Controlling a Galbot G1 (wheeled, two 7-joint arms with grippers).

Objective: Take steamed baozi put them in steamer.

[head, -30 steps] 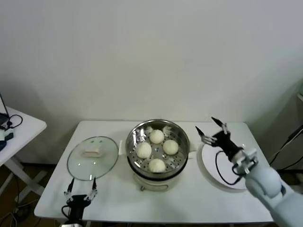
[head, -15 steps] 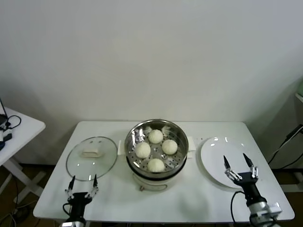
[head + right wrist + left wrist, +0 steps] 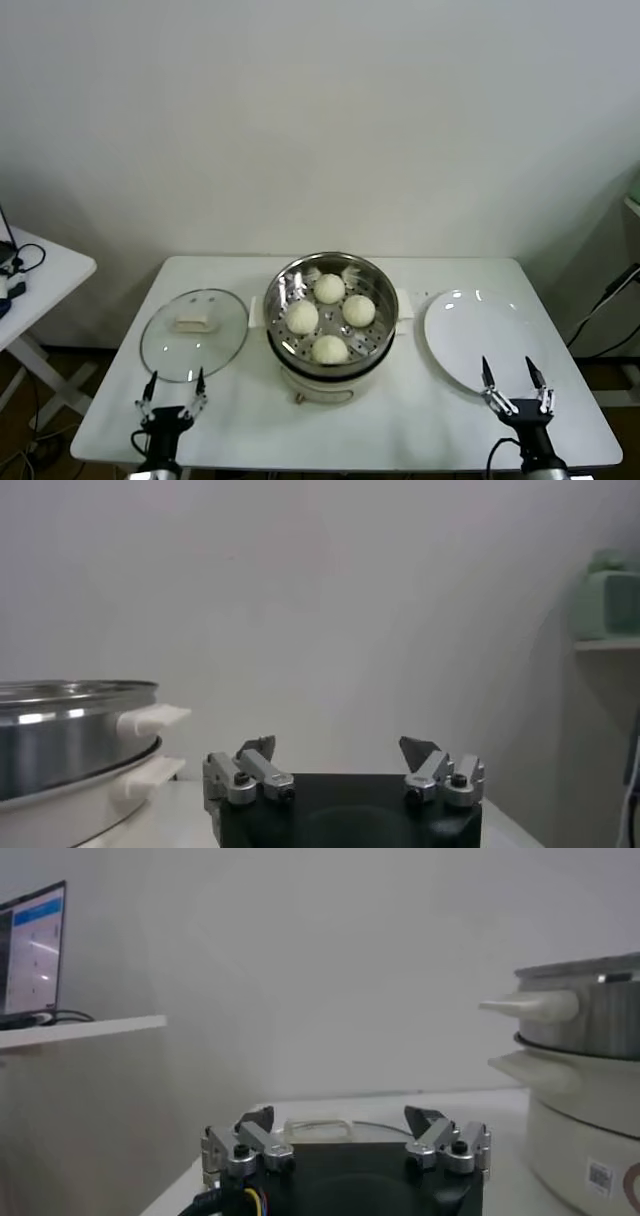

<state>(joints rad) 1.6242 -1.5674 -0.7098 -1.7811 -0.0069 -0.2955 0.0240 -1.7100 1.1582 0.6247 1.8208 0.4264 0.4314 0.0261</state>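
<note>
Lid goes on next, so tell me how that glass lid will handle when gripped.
The glass lid looks smooth and glossy, so likely slippery at its rim. Its pale knob seems the safer hold. Being glass, it is probably fragile and fairly heavy for its thinness.

Both arms cut off by head view's bottom edge; only left claw point(image 3: 171, 411) and right claw point(image 3: 516, 394) poke in w/ wrist stubs. Steamer point(image 3: 585, 1078) cut by frame edge in both wrist views, inside not visible there. Glass lid point(image 3: 325, 1129) mostly hidden behind left claw in left wrist view. Side bench point(image 3: 35, 275) cut off at left edge; items on it too small to ID.
</note>
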